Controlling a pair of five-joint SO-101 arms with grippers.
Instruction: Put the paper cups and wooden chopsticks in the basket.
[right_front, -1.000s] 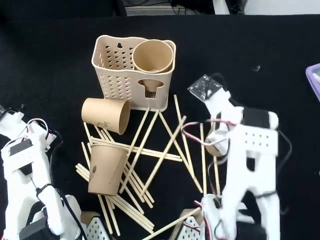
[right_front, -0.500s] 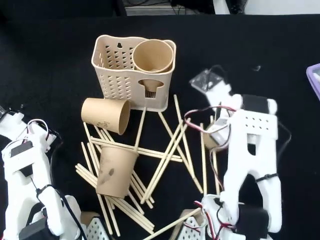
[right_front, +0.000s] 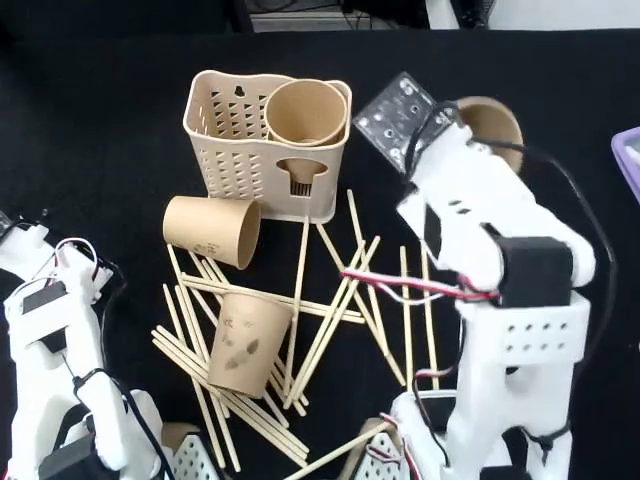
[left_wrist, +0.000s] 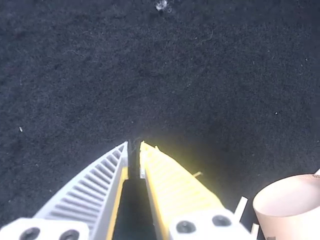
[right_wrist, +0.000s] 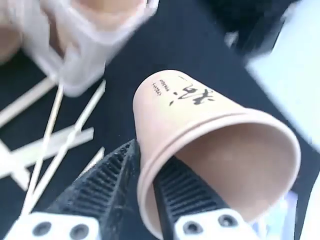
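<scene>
Right arm stretched out high, left arm folded low.
The right arm (right_front: 500, 260) stands tall and extends away from its base, with the wrist bent over at the far end. The right gripper (right_wrist: 146, 159) pinches the wall of a paper cup (right_wrist: 210, 130), one finger outside and one inside the rim. The left arm (right_front: 50, 340) sits tucked at the near left edge. The left gripper (left_wrist: 133, 148) points down, fingers pressed together and holding nothing.

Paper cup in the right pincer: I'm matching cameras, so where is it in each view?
High view: held cup right of the basket.
Right wrist view: held cup clamped in the right pincer.
Left wrist view: a different cup lies beside the left pincer.
Shared landmark: the basket.
</scene>
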